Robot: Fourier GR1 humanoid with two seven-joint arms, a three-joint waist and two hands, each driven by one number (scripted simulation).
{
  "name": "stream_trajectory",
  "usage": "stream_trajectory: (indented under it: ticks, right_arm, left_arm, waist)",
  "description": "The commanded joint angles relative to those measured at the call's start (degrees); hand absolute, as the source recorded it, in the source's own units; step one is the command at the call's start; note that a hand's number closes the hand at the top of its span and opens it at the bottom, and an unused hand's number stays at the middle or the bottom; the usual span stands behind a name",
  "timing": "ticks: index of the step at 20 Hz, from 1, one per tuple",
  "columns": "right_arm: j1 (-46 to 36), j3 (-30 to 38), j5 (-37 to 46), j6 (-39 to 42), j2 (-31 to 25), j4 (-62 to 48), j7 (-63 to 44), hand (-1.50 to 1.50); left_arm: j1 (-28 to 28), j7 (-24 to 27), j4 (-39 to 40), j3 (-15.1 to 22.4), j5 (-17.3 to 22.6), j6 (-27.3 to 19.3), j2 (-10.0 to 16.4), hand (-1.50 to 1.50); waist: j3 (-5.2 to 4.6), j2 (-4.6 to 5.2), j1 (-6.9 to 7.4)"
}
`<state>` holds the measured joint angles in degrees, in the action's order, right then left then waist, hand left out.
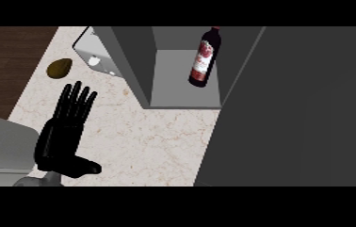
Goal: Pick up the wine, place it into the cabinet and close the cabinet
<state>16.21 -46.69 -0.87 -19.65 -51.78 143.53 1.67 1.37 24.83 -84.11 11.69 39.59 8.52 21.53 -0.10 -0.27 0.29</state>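
The wine bottle [204, 57], dark glass with a red and white label, stands inside the open grey cabinet [182, 95] on its floor, near the right inner wall. No hand touches it. My left hand [61, 135] is held flat over the counter at the lower left, fingers straight and pointing away from me, well left of the cabinet's opening. A broad dark grey panel [285, 113], seemingly the cabinet's door, fills the right side of the view. My right hand does not show.
A brownish-green rounded object [60, 68] lies on the marble counter [153, 141] near its far left edge. A white boxy item [93, 51] sits behind the cabinet's left wall. Dark wood floor [21, 56] lies beyond the counter's left edge.
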Motion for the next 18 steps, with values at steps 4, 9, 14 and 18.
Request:
stream_trajectory:
  ticks: [4, 9, 14, 18]
  right_arm:
    - [-2.4, -2.8, -2.1, 0.4, 3.2, 11.8, -7.2, 1.5]
    - [-6.5, -4.7, -1.8, 1.6, 6.6, 9.4, -10.1, 1.5]
    - [-9.3, -5.9, -1.7, 1.8, 10.2, 7.9, -10.1, 1.5]
    - [-11.4, -5.4, -3.7, 2.8, 12.3, 7.3, -11.3, 1.5]
  left_arm:
    - [-1.6, 0.8, 2.0, -6.9, 4.1, 7.5, 6.1, -1.5]
    - [-2.9, -1.0, 0.9, -6.8, 4.7, 7.6, 6.0, -1.5]
    - [-3.0, -2.0, 0.8, -8.9, 6.1, 9.8, 8.7, -1.5]
    - [-1.3, -4.2, 0.5, -9.8, 8.2, 11.1, 10.2, -1.5]
  waist:
    - [-0.1, 0.23, -0.09]
    - [-0.11, 0.31, 0.61]
    - [-0.22, 0.37, 1.29]
    - [-0.29, 0.55, 2.05]
